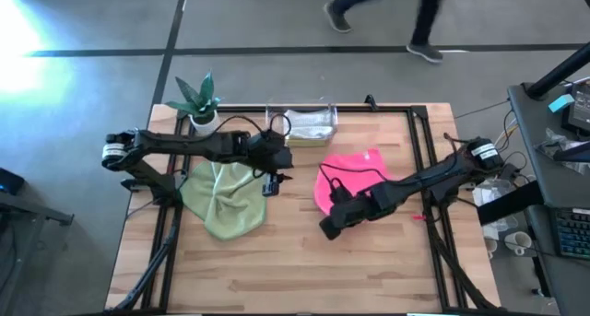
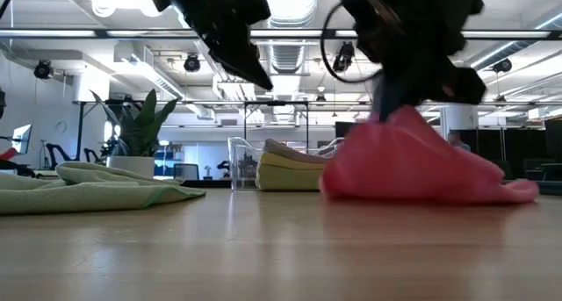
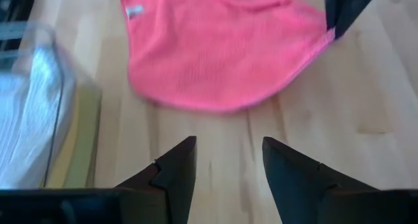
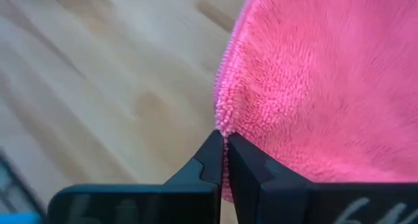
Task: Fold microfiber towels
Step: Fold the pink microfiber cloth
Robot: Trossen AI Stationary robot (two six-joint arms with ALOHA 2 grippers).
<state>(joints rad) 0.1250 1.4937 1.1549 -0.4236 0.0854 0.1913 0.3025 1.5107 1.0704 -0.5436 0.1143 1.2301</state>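
Hot pink towel: the hot pink towel (image 1: 350, 180) lay bunched on the right half of the bench (image 1: 304, 261), without a clear long axis; in the high view its mass ran roughly from the back of the bench toward the front. In the low view it stood up as a rounded mound (image 2: 413, 161), drawn upward at the point where it was held.
Label: a small pale tag (image 3: 134, 10) sat at one corner of the pink towel; no writing on it could be read.
Right gripper: the right gripper (image 4: 225, 140) was at the towel's front-left edge, jaws pressed together and pinching the pink hem.
Left gripper: the left gripper (image 3: 227, 160) hung above bare wood near the bench centre, jaws spread, holding nothing, pointed toward the pink towel.
Sage green towel: the sage green towel (image 1: 224, 198) lay crumpled and spread on the left half, partly under the left arm, well apart from the pink one.
Clear plastic bin: the clear plastic bin (image 1: 301, 124) stood at the back centre, holding folded cloths, a yellow one (image 2: 288, 171) below a paler one.
Surroundings: a potted plant (image 1: 198, 102) stood at the back left corner. A person's legs (image 1: 387, 17) crossed the floor beyond the bench.
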